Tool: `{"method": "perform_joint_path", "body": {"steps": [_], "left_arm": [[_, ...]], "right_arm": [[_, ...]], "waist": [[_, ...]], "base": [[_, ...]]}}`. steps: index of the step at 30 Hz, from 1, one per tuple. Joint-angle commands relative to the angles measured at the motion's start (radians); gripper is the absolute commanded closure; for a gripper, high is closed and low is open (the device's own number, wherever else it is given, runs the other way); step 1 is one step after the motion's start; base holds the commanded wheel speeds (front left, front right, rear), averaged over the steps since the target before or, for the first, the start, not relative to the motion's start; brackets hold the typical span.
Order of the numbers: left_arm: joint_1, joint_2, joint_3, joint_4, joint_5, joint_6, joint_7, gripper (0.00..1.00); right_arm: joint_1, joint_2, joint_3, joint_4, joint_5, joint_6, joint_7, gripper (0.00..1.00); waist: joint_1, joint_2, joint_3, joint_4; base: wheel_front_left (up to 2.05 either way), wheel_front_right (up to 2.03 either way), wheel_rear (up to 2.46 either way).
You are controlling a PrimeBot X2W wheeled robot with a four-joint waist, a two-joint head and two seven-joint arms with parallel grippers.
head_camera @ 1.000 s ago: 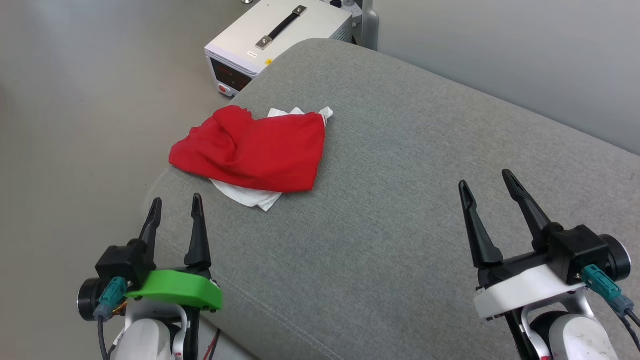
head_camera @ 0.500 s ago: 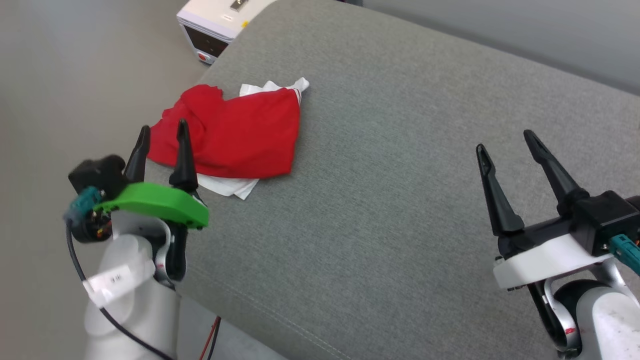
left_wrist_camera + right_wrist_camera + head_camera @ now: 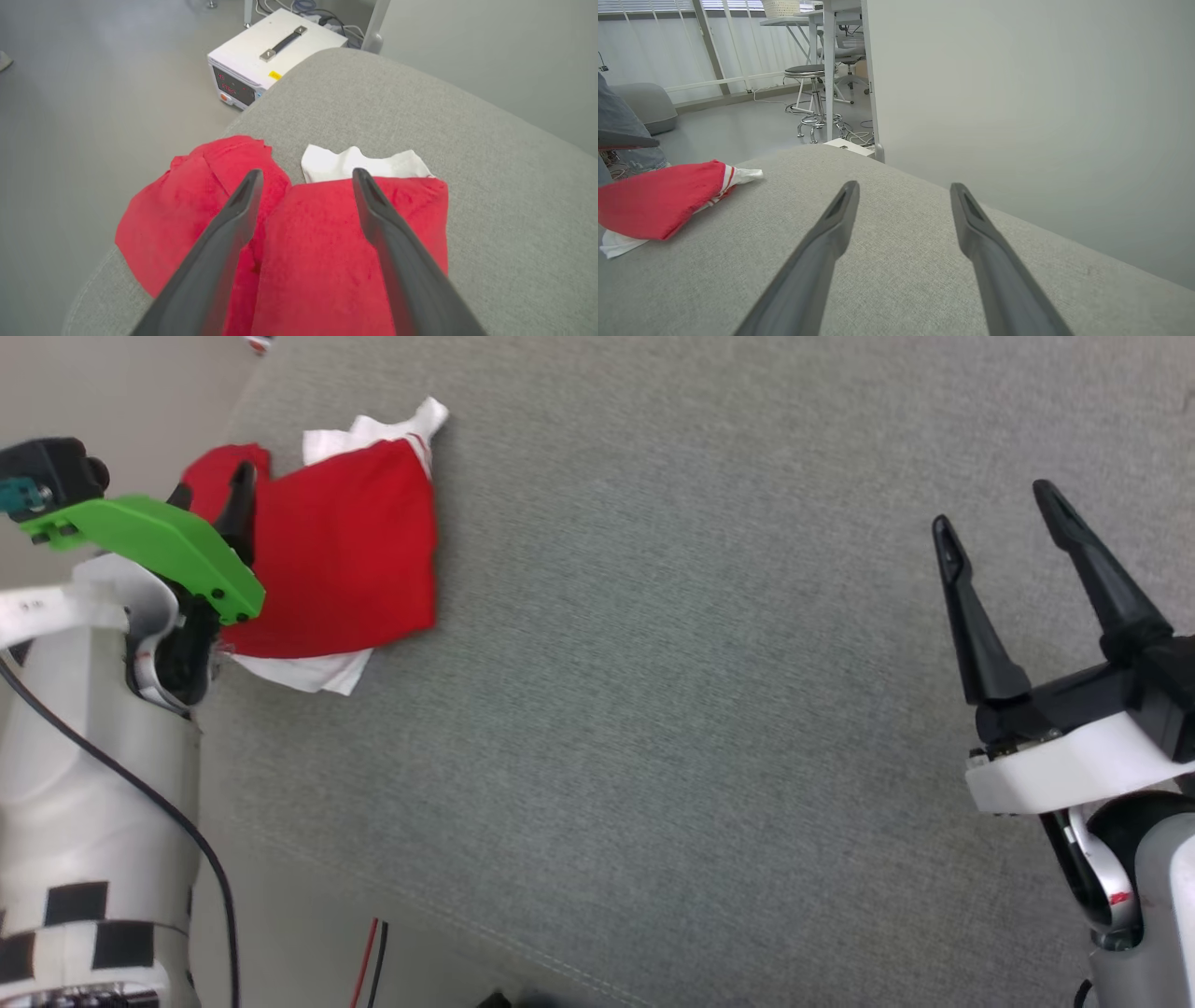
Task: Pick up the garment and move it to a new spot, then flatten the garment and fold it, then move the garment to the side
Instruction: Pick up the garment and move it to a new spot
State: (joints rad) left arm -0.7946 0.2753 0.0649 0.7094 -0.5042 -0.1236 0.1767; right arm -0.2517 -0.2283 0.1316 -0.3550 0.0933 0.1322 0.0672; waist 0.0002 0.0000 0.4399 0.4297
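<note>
Left gripper: dark fingers, green plate, black cable, pale forearm with black checks lower left. Right gripper: white plate.

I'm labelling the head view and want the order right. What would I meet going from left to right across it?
left pincer → garment → bare stretch of grey cushion → right pincer

Bright, soft, even light, faint shadows. Daylight glares through the windows. The left claw blurs near the lens.
</note>
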Motion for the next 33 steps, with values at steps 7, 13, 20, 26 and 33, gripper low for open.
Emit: {"method": "perform_joint_path", "body": {"steps": [7,13,20,26,33], "left_arm": [[-0.095,0.065,-0.056,0.1,-0.087,-0.007,0.208,0.0],[-0.116,0.085,-0.089,0.179,-0.121,-0.007,0.355,0.0],[-0.092,0.059,-0.062,0.274,-0.215,-0.007,0.497,0.0],[-0.081,0.065,-0.046,0.294,-0.236,0.003,0.497,1.0],[-0.092,0.124,-0.062,0.241,-0.174,0.018,0.341,1.0]], "right_arm": [[-0.045,-0.033,-0.023,-0.04,0.005,-0.002,0.02,0.0],[-0.053,-0.048,-0.031,-0.054,0.013,-0.002,0.026,0.0],[-0.051,-0.045,-0.034,-0.061,0.02,-0.002,0.024,0.0],[-0.051,-0.037,-0.038,-0.057,0.021,-0.002,0.019,0.0],[-0.04,-0.012,-0.038,-0.024,0.027,-0.002,-0.008,0.0]], "waist": [[-0.0002,0.0,0.168,-0.094],[-0.0002,0.0,0.199,-0.108],[-0.0002,0.0,0.199,-0.123],[-0.0002,0.0,0.186,-0.13],[-0.0002,0.0,0.114,-0.128]], "base": [[0.0,0.0,0.0],[0.0,0.0,0.0],[0.0,0.0,0.0],[0.0,0.0,0.0],[0.0,0.0,0.0]]}}
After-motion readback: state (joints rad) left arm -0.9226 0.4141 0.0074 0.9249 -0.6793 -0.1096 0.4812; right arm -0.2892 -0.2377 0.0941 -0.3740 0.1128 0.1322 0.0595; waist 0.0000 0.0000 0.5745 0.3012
